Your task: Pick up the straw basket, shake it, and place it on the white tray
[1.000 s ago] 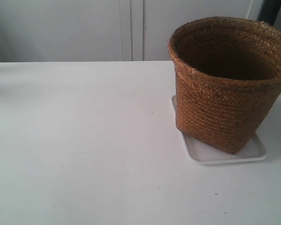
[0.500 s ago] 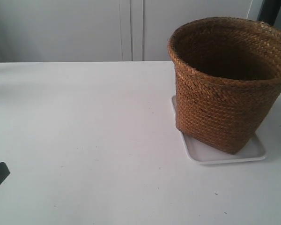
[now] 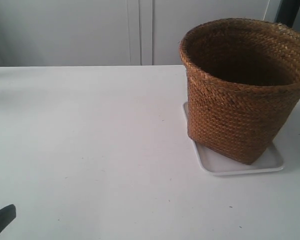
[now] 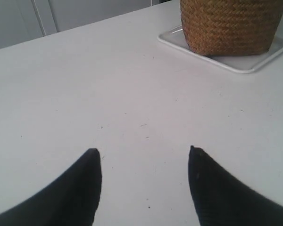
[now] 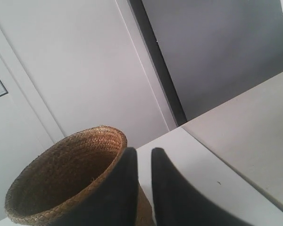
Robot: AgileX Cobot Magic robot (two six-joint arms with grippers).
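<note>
The straw basket (image 3: 240, 95) stands upright on the white tray (image 3: 230, 167) at the exterior view's right; the left wrist view shows the basket (image 4: 231, 23) and the tray (image 4: 247, 63) far off too. My left gripper (image 4: 144, 150) hangs open over bare table, well away from the basket. One of its dark fingers (image 3: 4, 217) shows at the exterior view's lower left corner. My right gripper (image 5: 144, 150) is short of the basket. Its fingers stand close together, with brown weave in the gap low down. It is out of the exterior view.
The white table (image 3: 90, 150) spreads left of the tray. Pale cabinet doors (image 3: 140, 30) stand behind the table's far edge. In the right wrist view a dark vertical strip (image 5: 155, 61) runs down the wall beside the table's edge.
The left gripper's dark finger has slid down the exterior view's left edge toward the lower corner. Basket and tray have not moved.
</note>
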